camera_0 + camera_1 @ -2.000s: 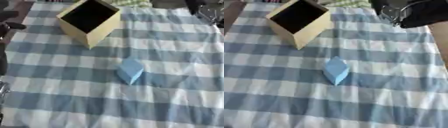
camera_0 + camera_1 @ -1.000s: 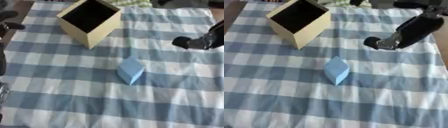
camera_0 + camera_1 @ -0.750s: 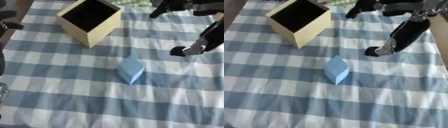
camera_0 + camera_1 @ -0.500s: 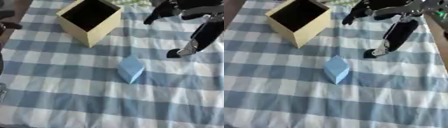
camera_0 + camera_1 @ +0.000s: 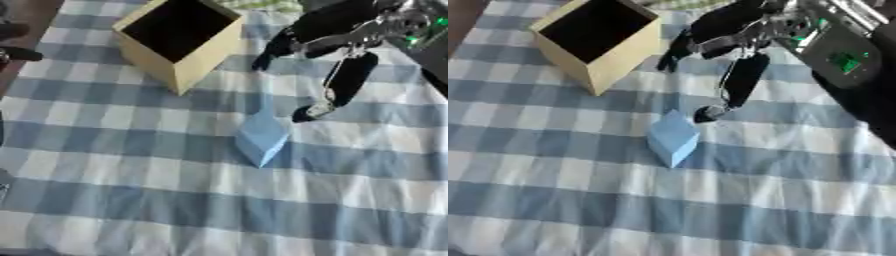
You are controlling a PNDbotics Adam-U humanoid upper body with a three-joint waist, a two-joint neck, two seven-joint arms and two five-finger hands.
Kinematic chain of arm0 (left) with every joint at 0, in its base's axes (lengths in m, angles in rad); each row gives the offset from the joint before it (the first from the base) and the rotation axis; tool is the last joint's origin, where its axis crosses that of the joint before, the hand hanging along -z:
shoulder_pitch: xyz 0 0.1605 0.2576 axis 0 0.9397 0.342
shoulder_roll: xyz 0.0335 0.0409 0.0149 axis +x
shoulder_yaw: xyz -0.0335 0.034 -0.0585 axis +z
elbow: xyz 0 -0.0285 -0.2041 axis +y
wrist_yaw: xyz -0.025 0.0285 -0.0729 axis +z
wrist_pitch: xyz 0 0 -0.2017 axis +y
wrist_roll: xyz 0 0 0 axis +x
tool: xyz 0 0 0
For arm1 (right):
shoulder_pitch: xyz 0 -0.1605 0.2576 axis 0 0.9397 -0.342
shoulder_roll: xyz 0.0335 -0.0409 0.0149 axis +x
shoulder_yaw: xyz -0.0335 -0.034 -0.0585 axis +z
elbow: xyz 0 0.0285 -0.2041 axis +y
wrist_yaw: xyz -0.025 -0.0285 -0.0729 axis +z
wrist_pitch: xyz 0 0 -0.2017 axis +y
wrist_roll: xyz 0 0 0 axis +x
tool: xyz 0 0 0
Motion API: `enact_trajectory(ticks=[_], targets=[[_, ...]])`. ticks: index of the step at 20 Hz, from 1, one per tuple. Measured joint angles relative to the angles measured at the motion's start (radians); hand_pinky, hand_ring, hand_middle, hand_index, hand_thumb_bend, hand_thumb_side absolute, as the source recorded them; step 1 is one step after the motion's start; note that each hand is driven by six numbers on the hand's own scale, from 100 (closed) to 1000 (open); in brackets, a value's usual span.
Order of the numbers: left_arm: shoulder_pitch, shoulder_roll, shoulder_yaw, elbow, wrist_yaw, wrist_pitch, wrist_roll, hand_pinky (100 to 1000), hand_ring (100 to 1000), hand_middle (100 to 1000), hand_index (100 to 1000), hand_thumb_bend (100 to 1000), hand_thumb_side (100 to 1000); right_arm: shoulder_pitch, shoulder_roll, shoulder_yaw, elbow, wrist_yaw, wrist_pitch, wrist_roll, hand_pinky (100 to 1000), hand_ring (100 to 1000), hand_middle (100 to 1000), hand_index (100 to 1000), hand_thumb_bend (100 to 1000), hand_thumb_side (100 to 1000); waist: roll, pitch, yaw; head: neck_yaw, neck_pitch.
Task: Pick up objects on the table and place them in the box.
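Observation:
A light blue block (image 5: 261, 137) lies on the blue and white checked cloth near the middle. An open tan box (image 5: 180, 42) with a dark inside stands at the upper left of the cloth. My right hand (image 5: 737, 37) reaches in from the upper right, open, its fingers spread and straight. Its thumb points down and ends just above and to the right of the block, apart from it. My left hand shows only as dark parts at the left edge (image 5: 16, 45) in the left eye view.
The checked cloth (image 5: 122, 200) covers the table. My right forearm (image 5: 842, 55) with green lights crosses the upper right corner. A brown strip of table (image 5: 26, 12) shows at the upper left edge.
My right hand has come in from the upper right and moved left and down toward the blue block, fingers spreading. The block and box have not moved.

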Motion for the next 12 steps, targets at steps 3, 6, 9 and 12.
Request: enact_trajectory(ticks=[3, 6, 9, 12], targets=[[-0.001, 0.0, -0.001, 0.0, 0.0, 0.0, -0.001, 621, 759, 794, 822, 100, 752, -0.001, 0.027, 0.023, 0.043, 0.01, -0.009, -0.009, 871, 919, 843, 998, 395, 524, 0.0, 0.0, 0.0, -0.002, 0.0], [-0.001, 0.0, -0.003, 0.0, 0.0, 0.001, -0.003, 621, 759, 794, 822, 100, 750, 0.0, 0.043, 0.038, 0.071, 0.015, -0.02, -0.02, 873, 918, 844, 1000, 388, 511, 0.0, 0.002, 0.001, -0.005, 0.001], [-0.001, 0.0, -0.003, 0.0, 0.0, 0.001, -0.003, 621, 759, 794, 822, 100, 750, 0.001, 0.044, 0.047, 0.079, 0.016, -0.033, -0.033, 878, 915, 848, 1000, 396, 519, 0.0, 0.002, 0.002, -0.006, 0.005], [-0.001, 0.0, -0.003, 0.0, 0.0, 0.001, -0.003, 621, 759, 794, 822, 100, 749, 0.001, 0.044, 0.056, 0.079, 0.012, -0.045, -0.045, 880, 915, 849, 1000, 399, 524, 0.0, 0.003, 0.002, -0.006, 0.008]])
